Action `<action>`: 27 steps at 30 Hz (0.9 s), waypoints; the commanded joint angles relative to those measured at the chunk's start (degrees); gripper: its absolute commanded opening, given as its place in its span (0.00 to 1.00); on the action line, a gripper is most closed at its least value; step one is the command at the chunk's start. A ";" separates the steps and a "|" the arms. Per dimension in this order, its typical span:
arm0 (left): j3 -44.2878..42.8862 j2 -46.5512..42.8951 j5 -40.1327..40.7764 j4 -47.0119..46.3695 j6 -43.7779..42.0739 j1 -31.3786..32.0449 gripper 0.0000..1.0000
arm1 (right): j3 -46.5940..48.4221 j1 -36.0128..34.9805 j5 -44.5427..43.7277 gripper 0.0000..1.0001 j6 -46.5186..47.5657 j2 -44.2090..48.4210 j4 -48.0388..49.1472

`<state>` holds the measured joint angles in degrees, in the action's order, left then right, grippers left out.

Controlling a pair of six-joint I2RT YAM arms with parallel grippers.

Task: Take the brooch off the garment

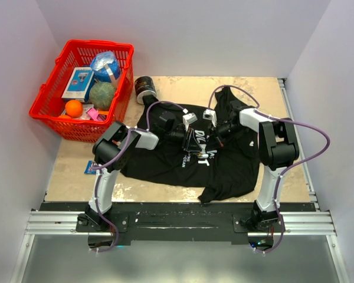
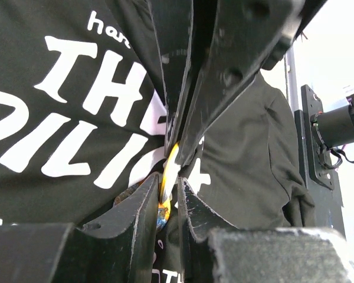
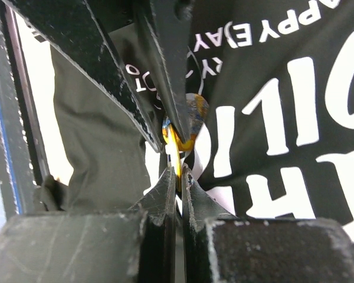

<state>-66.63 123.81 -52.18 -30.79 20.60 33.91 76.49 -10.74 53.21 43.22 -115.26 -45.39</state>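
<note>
Black rail point(image 1: 177, 215) fronts worn table point(image 1: 71, 183) holding garment point(image 1: 165, 162) between white walls point(image 1: 183, 35).

Small colourful brooch point(image 3: 193, 112) — against black garment point(image 1: 159, 165)

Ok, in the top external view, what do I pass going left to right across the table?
red basket → dark can → black T-shirt
</note>
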 commanded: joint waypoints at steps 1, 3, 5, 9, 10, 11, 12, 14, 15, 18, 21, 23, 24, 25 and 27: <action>0.54 -1.82 -1.87 -2.17 -0.21 -0.60 0.24 | 1.91 0.90 2.51 0.00 -2.53 0.30 0.74; -0.08 -1.38 -2.04 -2.26 -0.03 -0.60 0.24 | 2.17 0.90 2.51 0.00 -2.88 0.56 0.65; -0.43 -1.03 -2.05 -2.26 -0.12 -0.51 0.23 | 2.00 1.07 2.60 0.00 -2.88 0.65 0.56; -0.87 -0.32 -2.40 -2.61 0.40 -0.60 0.21 | 1.30 0.99 2.77 0.00 -3.23 1.00 0.65; -0.96 -0.24 -2.40 -3.05 0.58 -0.60 0.21 | 1.12 1.07 2.95 0.00 -3.41 1.09 0.82; -1.04 0.11 -2.57 -3.05 0.76 -0.43 0.21 | 1.03 1.07 3.04 0.00 -3.84 1.18 1.00; -1.04 0.29 -2.57 -3.14 0.93 -0.42 0.21 | 0.77 1.07 3.13 0.00 -4.11 1.18 1.26; -1.04 0.73 -2.83 -3.84 1.63 -0.42 0.18 | 0.59 1.07 3.39 0.00 -5.07 1.18 1.97; -1.04 0.82 -2.84 -4.37 1.98 -0.25 0.17 | 0.50 1.07 3.48 0.00 -5.25 1.18 2.05; -1.13 1.26 -2.84 -5.86 3.48 -0.25 0.11 | 0.42 1.07 3.65 0.00 -6.13 1.18 2.76; -1.48 1.96 -3.36 -7.61 5.76 -0.25 0.08 | 0.42 1.07 3.74 0.00 -6.75 0.92 3.02; -1.75 2.14 -3.45 -7.97 6.47 -0.25 0.13 | 0.42 1.07 3.92 0.00 -7.36 0.74 3.29; -1.84 2.23 -3.54 -7.89 6.47 -0.16 0.15 | 0.50 1.07 4.01 0.00 -7.45 0.48 3.37; -2.01 2.31 -3.54 -7.89 6.47 -0.16 0.17 | 0.59 1.07 4.01 0.00 -7.62 0.48 3.46; -2.19 2.49 -3.97 -8.32 6.82 -0.16 0.20 | 0.94 1.07 4.01 0.00 -7.98 0.13 3.55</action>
<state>-66.78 125.78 -53.36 -35.35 25.52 33.39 76.51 -9.69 53.76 36.64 -115.26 -44.53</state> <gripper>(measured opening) 0.172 0.029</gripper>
